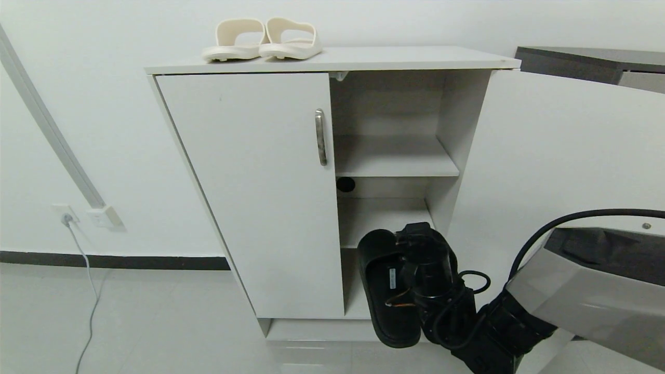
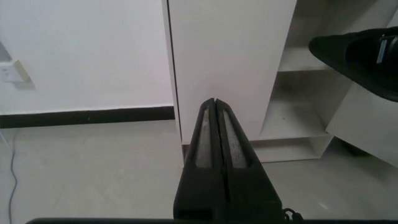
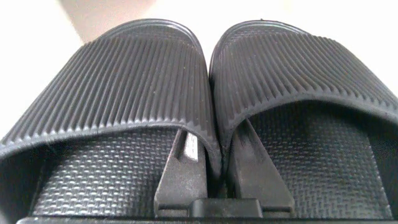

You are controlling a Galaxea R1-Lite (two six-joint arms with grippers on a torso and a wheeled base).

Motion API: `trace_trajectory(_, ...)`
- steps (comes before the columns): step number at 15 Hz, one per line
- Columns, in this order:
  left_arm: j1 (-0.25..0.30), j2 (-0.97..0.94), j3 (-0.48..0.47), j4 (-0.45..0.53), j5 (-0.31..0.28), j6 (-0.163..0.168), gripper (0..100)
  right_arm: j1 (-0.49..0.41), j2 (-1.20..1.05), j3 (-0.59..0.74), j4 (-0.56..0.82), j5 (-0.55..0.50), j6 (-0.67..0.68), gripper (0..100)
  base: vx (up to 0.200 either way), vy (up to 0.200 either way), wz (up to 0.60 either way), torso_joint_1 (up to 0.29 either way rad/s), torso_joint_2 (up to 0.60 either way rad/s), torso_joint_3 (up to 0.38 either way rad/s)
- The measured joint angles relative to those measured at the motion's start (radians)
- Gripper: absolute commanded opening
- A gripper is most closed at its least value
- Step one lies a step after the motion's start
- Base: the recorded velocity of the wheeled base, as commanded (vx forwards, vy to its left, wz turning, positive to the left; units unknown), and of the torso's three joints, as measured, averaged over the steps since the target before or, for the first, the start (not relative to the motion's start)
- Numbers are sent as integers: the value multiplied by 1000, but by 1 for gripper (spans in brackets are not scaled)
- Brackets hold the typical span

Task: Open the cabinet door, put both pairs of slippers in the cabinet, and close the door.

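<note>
In your head view, the cabinet [image 1: 249,197] stands with its right door [image 1: 545,156] swung open and the left one shut. The white slippers [image 1: 262,40] sit side by side on its top. The right gripper [image 1: 423,259] holds the black slippers [image 1: 387,291] before the lower compartments.

In your left wrist view, the left gripper [image 2: 214,124] is clenched on nothing above the floor [image 2: 93,168], facing the cabinet.

In your right wrist view, the fingers [image 3: 183,174] pinch the adjoining straps of the black slippers together.
</note>
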Motion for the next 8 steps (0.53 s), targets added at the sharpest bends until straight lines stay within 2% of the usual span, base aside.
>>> trace_trajectory(8,-1,0,0,0,0,-1,0,-21,134,-114,-7,7,-3,0,0,0,0,0,0,0)
